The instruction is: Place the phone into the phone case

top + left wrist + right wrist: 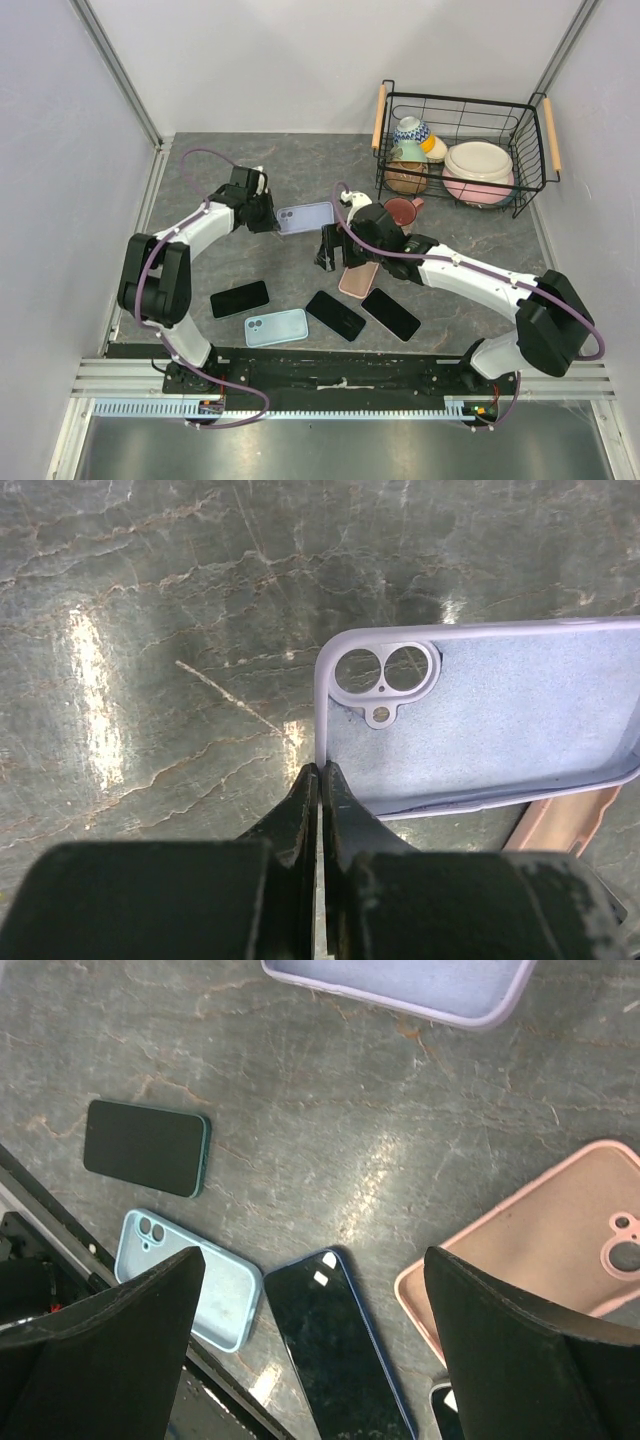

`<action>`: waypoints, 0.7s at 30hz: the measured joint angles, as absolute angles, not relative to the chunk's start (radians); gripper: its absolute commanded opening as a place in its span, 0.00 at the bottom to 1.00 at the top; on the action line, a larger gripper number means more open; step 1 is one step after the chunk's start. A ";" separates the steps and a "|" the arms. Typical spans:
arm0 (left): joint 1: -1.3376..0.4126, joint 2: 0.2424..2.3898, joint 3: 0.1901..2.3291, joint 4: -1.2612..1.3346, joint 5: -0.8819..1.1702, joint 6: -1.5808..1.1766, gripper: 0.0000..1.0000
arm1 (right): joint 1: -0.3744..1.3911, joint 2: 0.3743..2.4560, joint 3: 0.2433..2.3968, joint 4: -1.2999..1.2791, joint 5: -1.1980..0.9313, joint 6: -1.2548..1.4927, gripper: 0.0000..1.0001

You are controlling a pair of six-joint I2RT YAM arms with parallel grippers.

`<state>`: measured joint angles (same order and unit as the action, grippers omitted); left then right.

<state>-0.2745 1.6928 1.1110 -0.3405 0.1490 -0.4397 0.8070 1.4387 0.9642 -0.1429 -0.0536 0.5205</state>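
Observation:
My left gripper (270, 216) is shut on the short camera-end edge of an empty lavender phone case (307, 217). In the left wrist view the fingertips (322, 775) pinch that case (480, 730) by its rim, open side up. My right gripper (333, 256) is open and empty, above the table beside an empty pink case (358, 279). In the right wrist view its jaws stand wide (315, 1260) over a dark phone with a blue rim (340, 1350). The pink case (540, 1240) lies to the right and the lavender case (400, 980) at the top.
A light blue empty case (276, 327) (185, 1280), a black phone with a dark green rim (240, 298) (145, 1148) and two more black phones (335, 315) (390, 314) lie near the front. A wire basket (530, 150) of bowls and cups stands back right.

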 measured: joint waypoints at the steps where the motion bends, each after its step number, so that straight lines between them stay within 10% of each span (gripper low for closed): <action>1: -0.274 1.705 1.122 -0.350 0.147 -0.439 0.02 | 0.805 1.439 0.964 -0.155 -0.053 0.521 0.98; 9: -0.274 1.773 1.142 -0.486 0.125 -0.427 0.05 | 0.790 1.439 0.964 -0.237 -0.087 0.522 0.98; 13: -0.276 1.773 1.164 -0.544 0.105 -0.411 0.68 | 0.790 1.439 0.964 -0.268 -0.104 0.525 0.98; 21: -0.277 1.720 1.225 -0.625 0.101 -0.398 0.72 | 0.789 1.439 0.971 -0.303 -0.126 0.530 0.98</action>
